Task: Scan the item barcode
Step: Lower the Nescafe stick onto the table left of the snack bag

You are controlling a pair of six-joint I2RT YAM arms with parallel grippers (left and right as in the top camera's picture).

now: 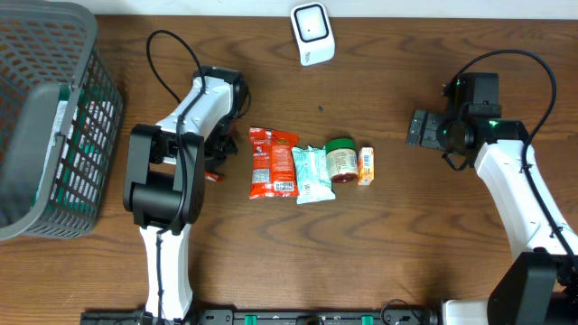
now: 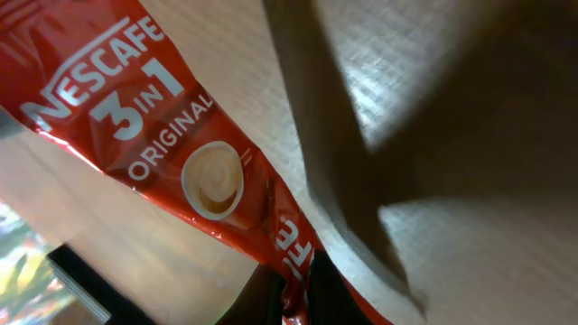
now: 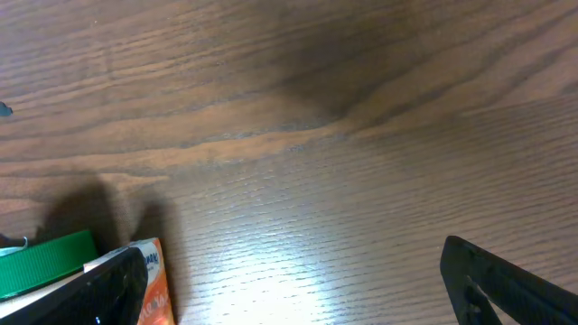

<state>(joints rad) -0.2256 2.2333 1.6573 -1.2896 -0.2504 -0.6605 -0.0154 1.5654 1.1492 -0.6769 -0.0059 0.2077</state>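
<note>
My left gripper (image 2: 293,302) is shut on the lower end of a red Nescafe 3-in-1 sachet (image 2: 153,135), which fills the left wrist view and hangs above the wood. From overhead the left gripper (image 1: 217,170) sits just left of the row of items, and only a red tip of the sachet (image 1: 214,177) shows under it. The white barcode scanner (image 1: 312,34) lies at the table's far edge. No barcode shows on the sachet. My right gripper (image 1: 415,128) is open and empty, right of the row. In its wrist view, the right gripper (image 3: 298,289) spans bare wood.
On the table lie a red snack packet (image 1: 272,162), a pale green packet (image 1: 312,173), a green-lidded jar (image 1: 341,160) and a small orange box (image 1: 366,167). The jar's lid (image 3: 41,262) and the box (image 3: 153,280) sit by my right gripper's left finger. A grey basket (image 1: 54,135) stands far left.
</note>
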